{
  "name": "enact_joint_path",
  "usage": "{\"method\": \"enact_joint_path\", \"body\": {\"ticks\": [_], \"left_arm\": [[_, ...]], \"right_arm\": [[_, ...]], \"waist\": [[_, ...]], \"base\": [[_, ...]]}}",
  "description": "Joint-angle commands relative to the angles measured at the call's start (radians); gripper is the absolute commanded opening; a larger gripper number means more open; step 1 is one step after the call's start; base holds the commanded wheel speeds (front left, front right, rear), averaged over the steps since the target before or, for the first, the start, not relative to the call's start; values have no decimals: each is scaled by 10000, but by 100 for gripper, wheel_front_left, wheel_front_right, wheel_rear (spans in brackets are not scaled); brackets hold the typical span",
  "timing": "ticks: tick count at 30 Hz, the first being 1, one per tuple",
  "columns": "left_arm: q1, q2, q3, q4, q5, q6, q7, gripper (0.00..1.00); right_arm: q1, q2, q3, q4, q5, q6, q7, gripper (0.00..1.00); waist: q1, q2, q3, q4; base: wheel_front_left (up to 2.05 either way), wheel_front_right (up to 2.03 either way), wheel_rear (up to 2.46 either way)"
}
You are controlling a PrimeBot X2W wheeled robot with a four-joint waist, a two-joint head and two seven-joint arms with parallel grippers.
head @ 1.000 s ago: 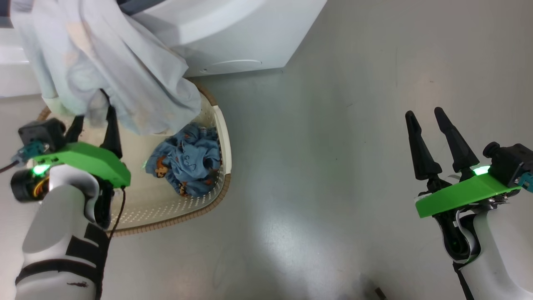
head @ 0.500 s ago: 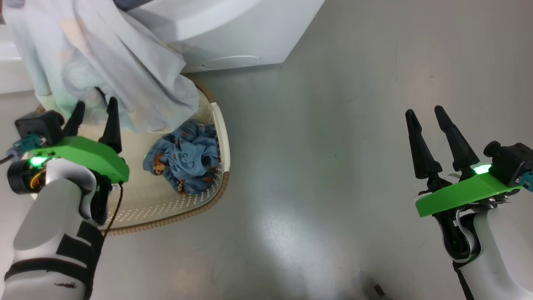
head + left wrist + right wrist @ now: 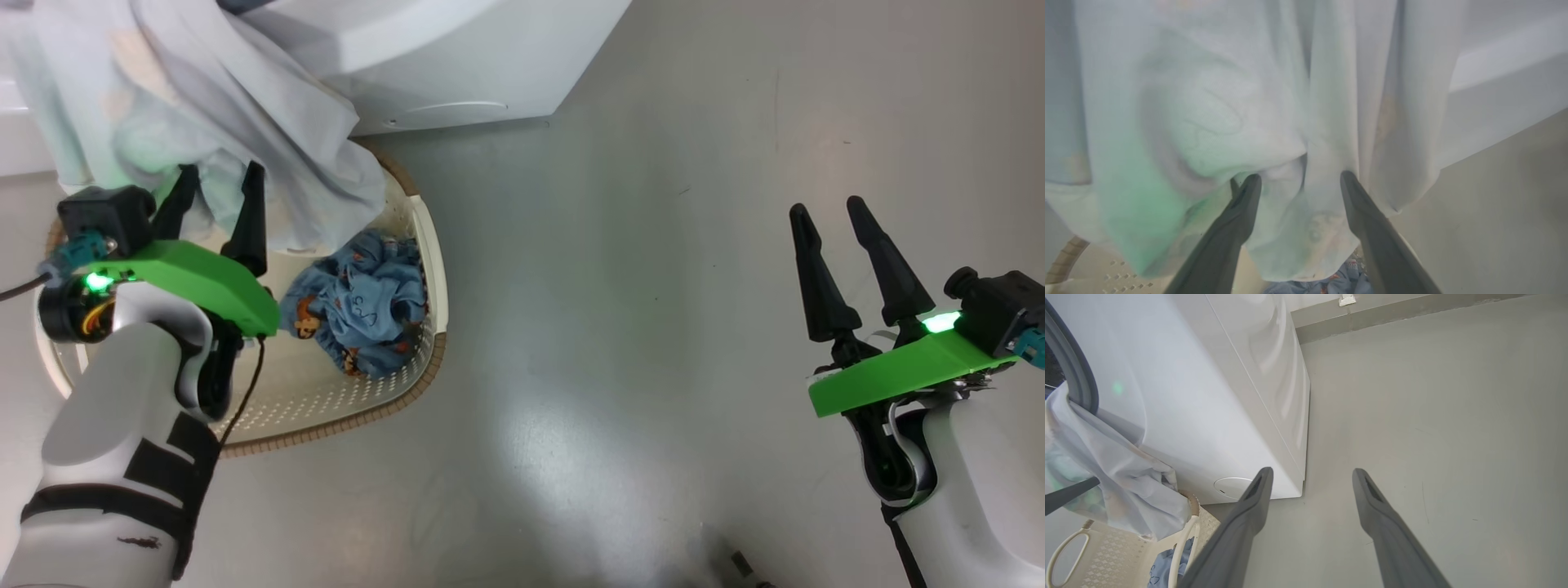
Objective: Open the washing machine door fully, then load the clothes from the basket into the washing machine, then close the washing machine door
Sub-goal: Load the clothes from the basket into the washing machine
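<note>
The left gripper point(image 3: 220, 173) sits at the left of the head view, its two dark fingers point(image 3: 249, 212) parted and pointing up, leaning a little right. Below them the left wrist plate point(image 3: 208, 282), bright green, slopes down to the right, and a green lamp point(image 3: 98, 282) glows at its left end. The pale left forearm point(image 3: 114, 441), banded with black straps, rises from the lower left corner. In the left wrist view the fingertips point(image 3: 1249, 185) are uncovered, and their gap is plainly wide. The right gripper point(image 3: 825, 208) is held well apart at the right, fingers spread and leaning up-left above the right wrist plate point(image 3: 898, 380) and the white right forearm point(image 3: 976, 498).
</note>
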Motion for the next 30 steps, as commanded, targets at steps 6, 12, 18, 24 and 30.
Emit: {"method": "enact_joint_path", "body": {"ticks": [6, 12, 18, 24, 30], "left_arm": [[-278, 349, -231, -329, -221, -15, -65, 100], [-513, 381, -170, 61, -219, -15, -65, 100], [-926, 375, 161, 700, -175, -15, -65, 91], [-1143, 297, 340, 1058, -172, -15, -65, 0], [-1018, 357, 773, 1156, -181, -15, -65, 0]], "right_arm": [[165, -26, 269, -203, 5, 17, -120, 100], [163, -17, 342, -179, 5, 17, -120, 100], [169, -17, 407, -168, 26, 17, -120, 100], [182, -1, 367, -152, 30, 17, -120, 100], [215, 47, 221, -169, 27, 17, -120, 100]], "waist": [[-1, -1, 10, -22], [-1, -1, -27, -105], [-1, -1, -46, -219], [-1, -1, -65, -270], [-1, -1, -102, -183]], "base": [[0, 0, 0], [0, 0, 0], [0, 0, 0], [0, 0, 0], [0, 0, 0]]}}
